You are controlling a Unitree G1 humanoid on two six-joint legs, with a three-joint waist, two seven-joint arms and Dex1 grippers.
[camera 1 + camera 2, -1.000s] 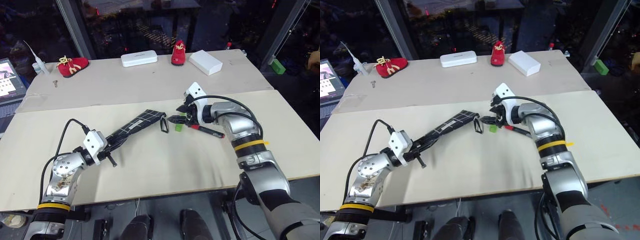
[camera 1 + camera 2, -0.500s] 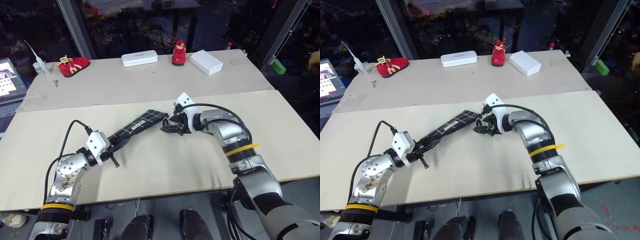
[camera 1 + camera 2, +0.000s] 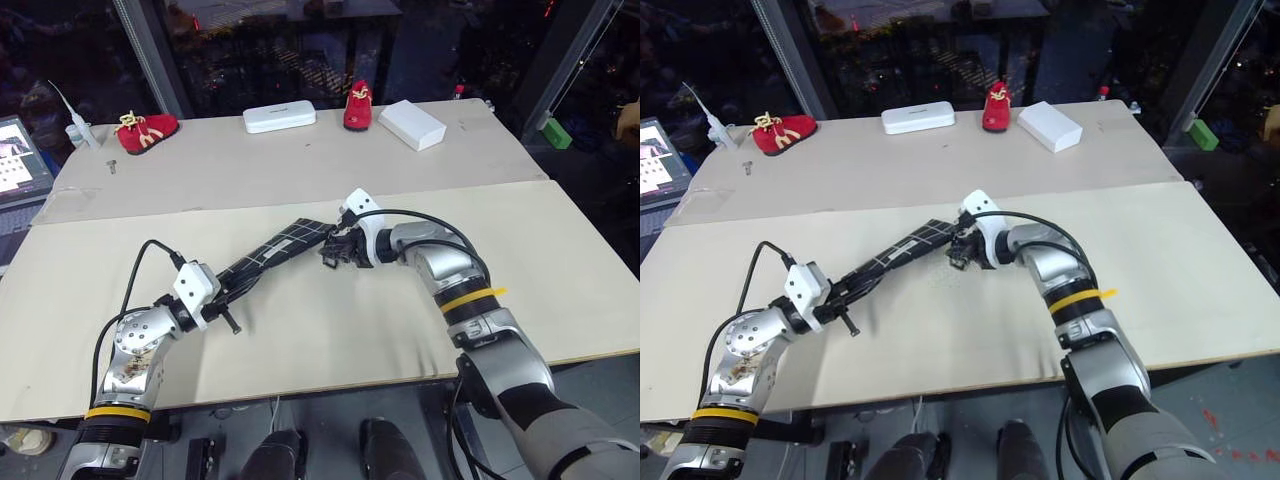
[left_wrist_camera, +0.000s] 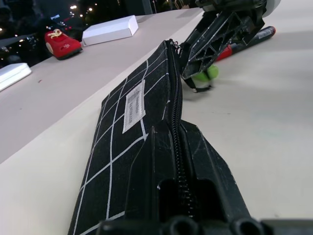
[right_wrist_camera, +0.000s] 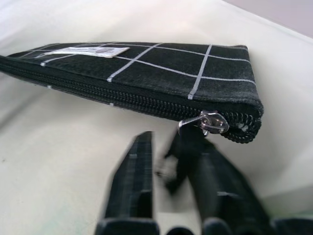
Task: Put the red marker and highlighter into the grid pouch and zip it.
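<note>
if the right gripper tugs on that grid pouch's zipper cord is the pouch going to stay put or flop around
The grid pouch looks like thin, flat fabric, so it would probably sag or fold if unsupported. The left gripper is clamped on one end, which should hold it against a tug. The right gripper sits at the zipper pull; the soft edge there may still bunch slightly.

Looks like a lab or test room to me, at night. I see a plain cream work table [image 3: 300,330] butted against a second one, with odd props parked along the far edge: two red baby shoes [image 3: 146,131], a white case [image 3: 279,117], a white box [image 3: 411,124]. A laptop [image 3: 20,155] sits open beside the tables. Behind them, dark glass walls [image 3: 270,50] with metal framing and city lights outside.
</note>
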